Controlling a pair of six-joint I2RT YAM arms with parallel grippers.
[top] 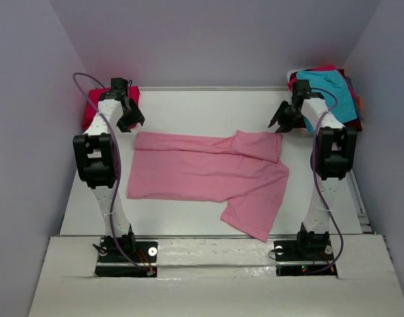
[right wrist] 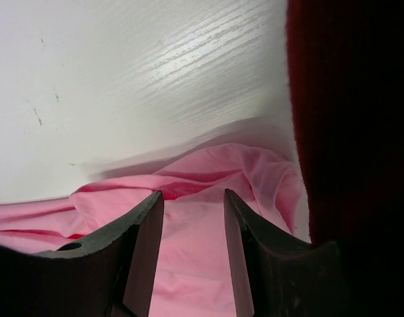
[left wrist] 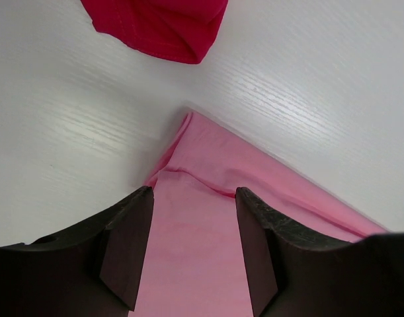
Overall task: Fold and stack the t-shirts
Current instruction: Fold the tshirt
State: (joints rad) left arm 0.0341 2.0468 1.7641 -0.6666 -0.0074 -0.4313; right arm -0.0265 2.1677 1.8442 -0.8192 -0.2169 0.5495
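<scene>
- Pink t-shirt point(top: 202, 175) lies partly folded on the counter point(top: 188, 105), one sleeve trailing toward the near edge.
- Left tool point(top: 129, 119) spread over the shirt's far left corner, gripping nothing.
- Right tool point(top: 281, 123) spread over the far right corner (also empty).
- Red garment point(top: 92, 112) far left; colourful pile point(top: 334, 92) far right.

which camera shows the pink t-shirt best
The top external view: the pink t-shirt shows whole, spread on the table. The left wrist view catches only a corner, the right wrist view only a rumpled edge.
</scene>
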